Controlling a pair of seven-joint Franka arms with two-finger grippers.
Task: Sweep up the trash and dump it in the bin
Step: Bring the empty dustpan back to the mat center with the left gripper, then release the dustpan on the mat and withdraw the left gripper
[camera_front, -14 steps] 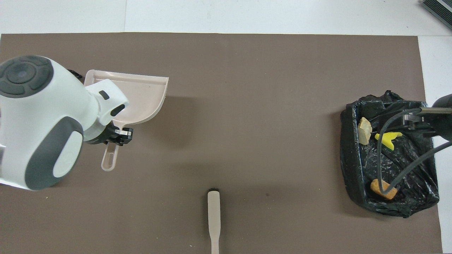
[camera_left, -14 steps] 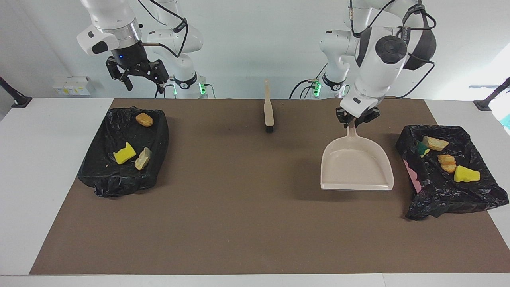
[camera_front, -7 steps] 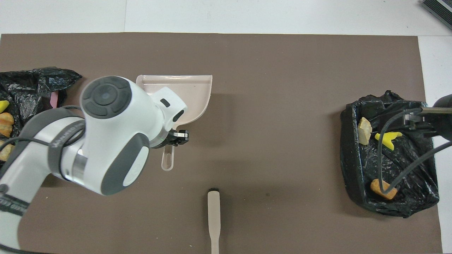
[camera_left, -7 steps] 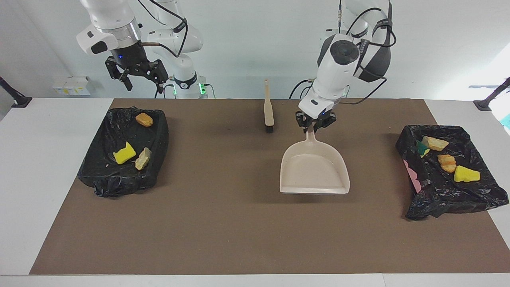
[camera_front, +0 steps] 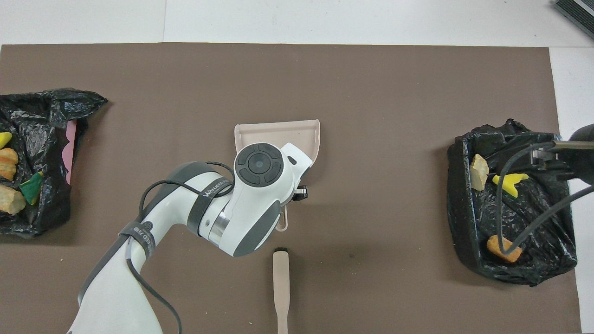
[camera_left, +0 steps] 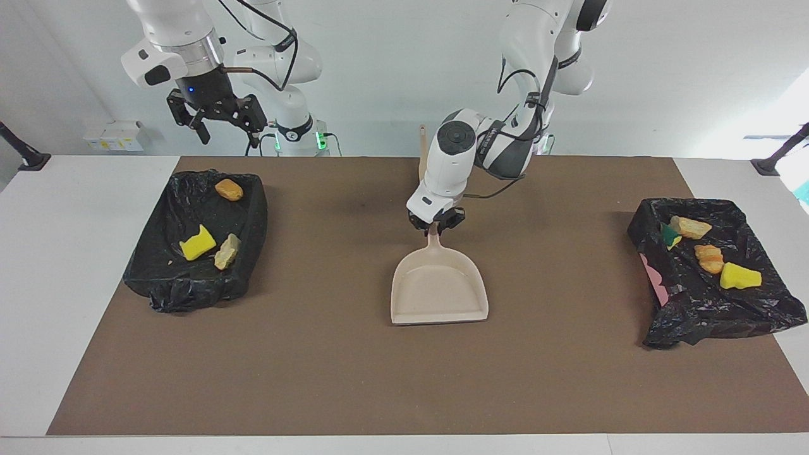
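The beige dustpan (camera_left: 439,292) lies low on the middle of the brown mat (camera_left: 354,373), its mouth pointing away from the robots. My left gripper (camera_left: 435,225) is shut on its handle (camera_front: 281,222). The trash sits in two black-bagged bins. The bin (camera_left: 148,278) at the right arm's end holds a yellow piece (camera_left: 197,243), a tan one (camera_left: 227,251) and an orange one (camera_left: 229,189). The bin (camera_left: 670,316) at the left arm's end holds several pieces (camera_left: 739,276). My right gripper (camera_left: 218,119) waits open, high over its bin.
A beige brush (camera_front: 280,287) lies on the mat close to the robots, just nearer than the dustpan's handle; the left arm partly hides it in the facing view. White table (camera_left: 63,265) borders the mat at both ends.
The left arm has carried the dustpan from beside the bin at its end to the middle of the mat and brought it lower. The right arm has not moved.
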